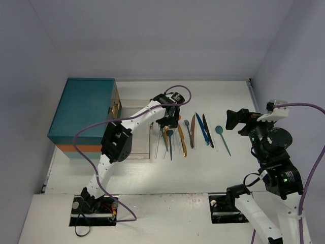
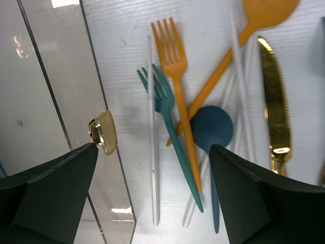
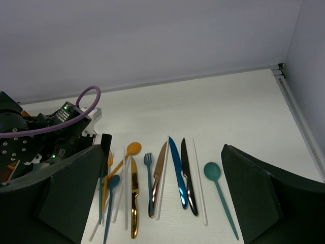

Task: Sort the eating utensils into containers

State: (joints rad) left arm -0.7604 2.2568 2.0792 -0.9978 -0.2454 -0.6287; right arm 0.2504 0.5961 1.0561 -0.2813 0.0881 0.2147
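Note:
The eating utensils lie in a row on the white table (image 1: 203, 157). In the left wrist view I see an orange fork (image 2: 175, 76), a teal fork (image 2: 163, 104), an orange spoon (image 2: 264, 12), a blue spoon (image 2: 212, 127), a gold knife (image 2: 274, 101) and a pale chopstick (image 2: 151, 127). My left gripper (image 2: 153, 148) (image 1: 169, 123) hangs open over this left end, holding nothing. My right gripper (image 3: 162, 150) (image 1: 234, 121) is open, raised off the table. Below it lie a blue knife (image 3: 177, 173), a black knife (image 3: 187, 175) and a teal spoon (image 3: 213, 172). The teal chest (image 1: 86, 114) stands at the left.
A clear drawer (image 1: 134, 132) is pulled out from the chest toward the utensils, its gold handle (image 2: 104, 132) just left of the chopstick. The side walls (image 1: 30, 76) close in the table on both sides. A purple cable (image 1: 91, 152) loops along the left arm.

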